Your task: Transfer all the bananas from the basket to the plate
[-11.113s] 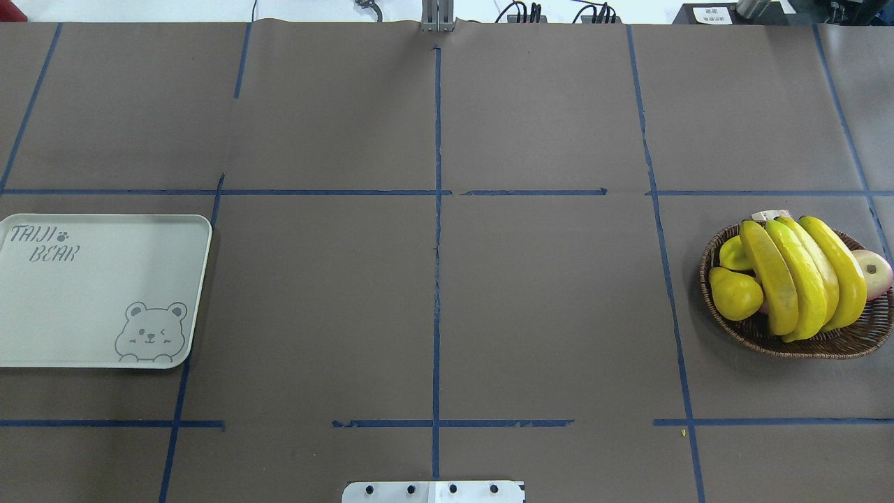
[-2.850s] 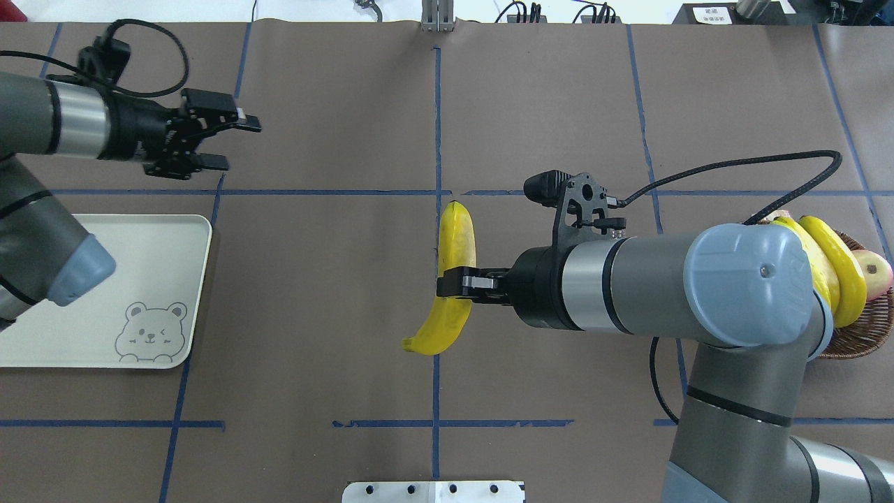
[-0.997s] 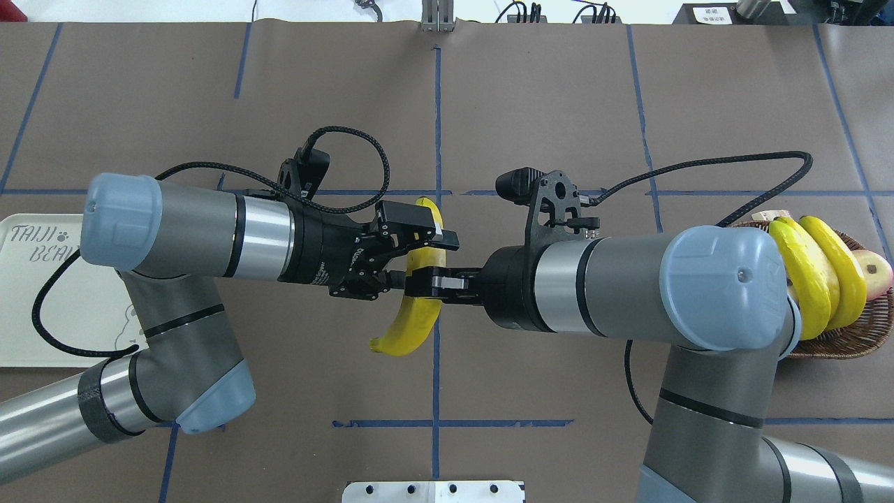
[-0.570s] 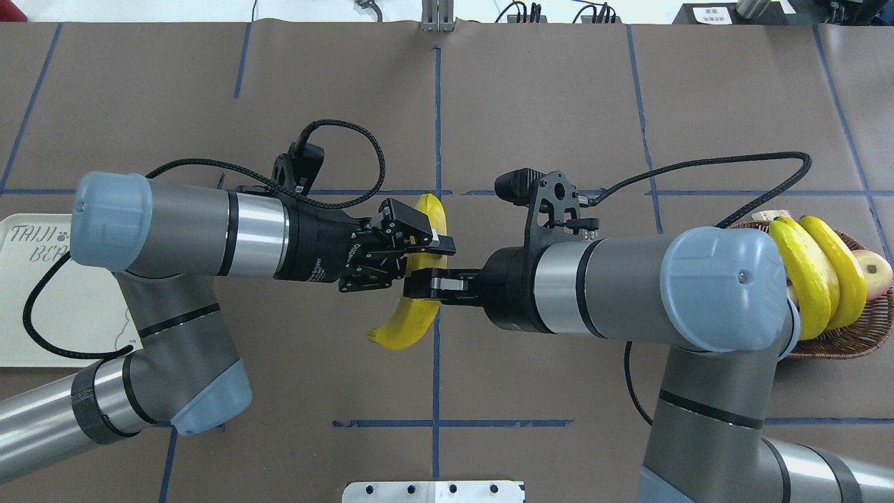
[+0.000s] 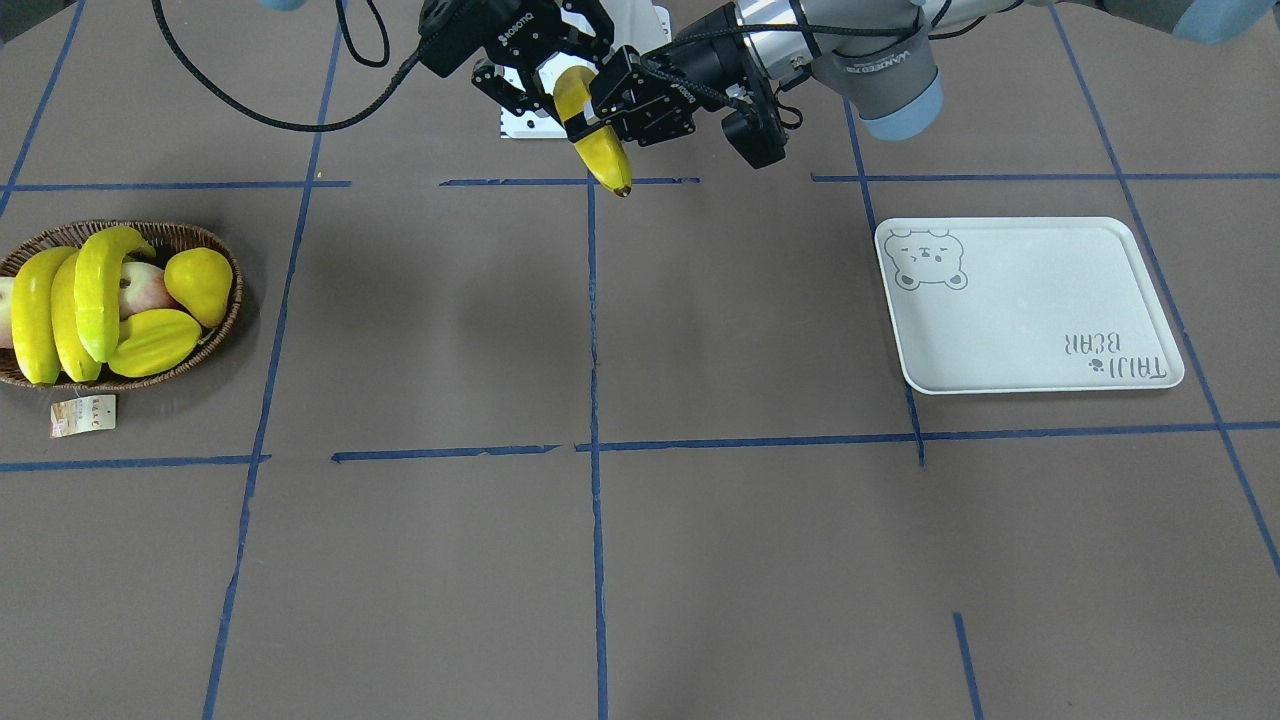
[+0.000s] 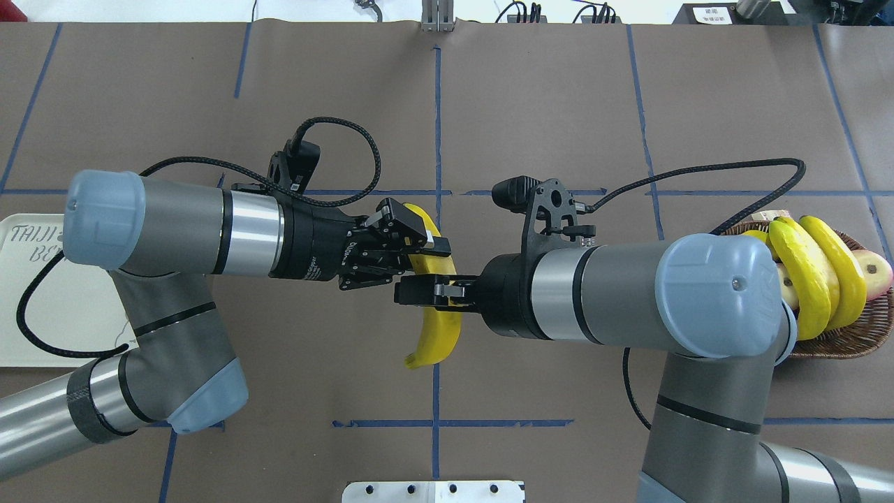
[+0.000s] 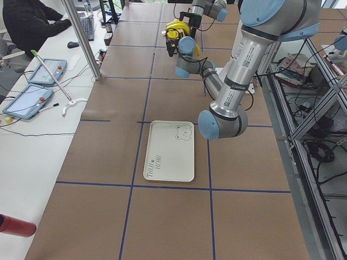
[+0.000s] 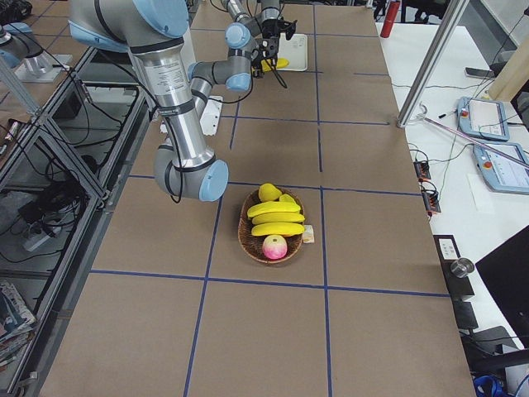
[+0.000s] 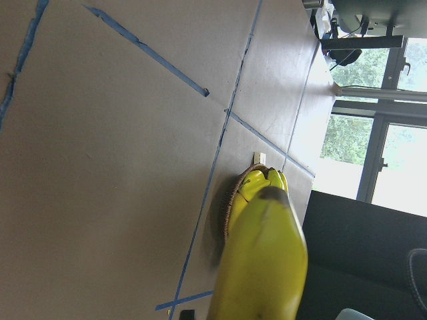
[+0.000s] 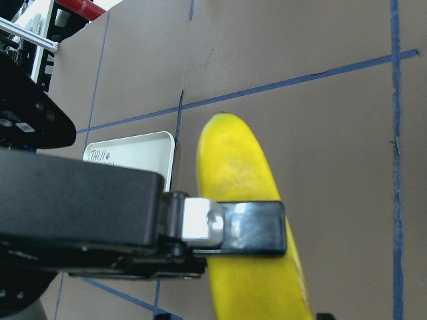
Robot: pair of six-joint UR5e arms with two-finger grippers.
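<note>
Lying at the far left of the overhead view, the flat rectangular pale grey-white plate [image 6: 70, 307] with its printed bear face and "TAIJI BEAR" lettering rests on the brown paper-covered table [image 6: 559, 105], partly hidden under the left arm [image 6: 174, 230]. Next along, the left gripper [image 6: 422, 248] extends toward the middle of the table, its fingers closed on one end of a long curved glossy yellow banana [image 6: 441, 332]. That banana hangs clear of the tabletop, beside the blue tape line [image 6: 437, 126] that runs down the table's centre, well apart from both the plate and the basket. In the front-facing view its free end, with a dark tip, sticks out below both grippers.

Just beside the left gripper, the right gripper [image 6: 429, 291] extends from the opposite side and is opening to release the same banana near mid-length. In the right wrist view one black finger [image 10: 250, 228] lies straight across the yellow skin. The two grippers sit nearly touching along the fruit.

At the far right, half covered by the grey elbow of the right arm [image 6: 628, 293], stands the shallow oval basket of dark brown woven wicker [image 6: 859, 339]. The front-facing view shows three more yellow bananas [image 5: 65, 310] lying side by side in it. With them are a yellow pear [image 5: 200, 285], a ribbed yellow starfruit [image 5: 155, 340] and a pink-red round fruit [image 5: 145, 290]. A small paper tag [image 5: 83, 415] lies on the table just beside the basket's rim.
</note>
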